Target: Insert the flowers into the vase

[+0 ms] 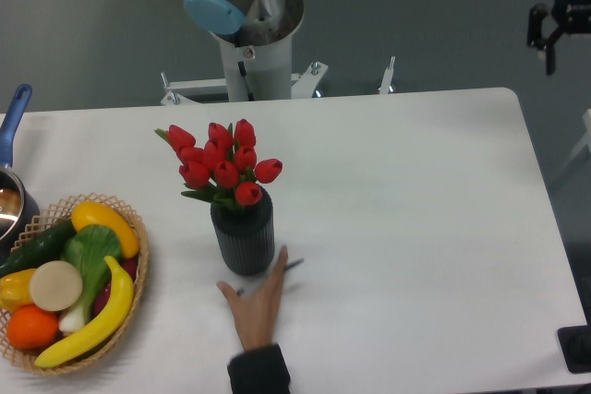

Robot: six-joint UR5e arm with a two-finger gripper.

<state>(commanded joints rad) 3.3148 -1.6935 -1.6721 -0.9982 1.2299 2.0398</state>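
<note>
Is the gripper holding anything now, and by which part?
Nothing. The gripper hangs far off, empty; the flowers stand in the vase.

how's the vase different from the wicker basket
The vase is dark grey, ribbed, tall and upright; the wicker basket is tan, woven, low and wide. The vase holds the flowers, the basket fruit and vegetables. The vase stands mid-table, the basket at its left edge. Both rest on the table.

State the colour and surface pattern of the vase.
Dark grey with fine vertical ribs: the vase, clearest in the fixed camera view.
</note>
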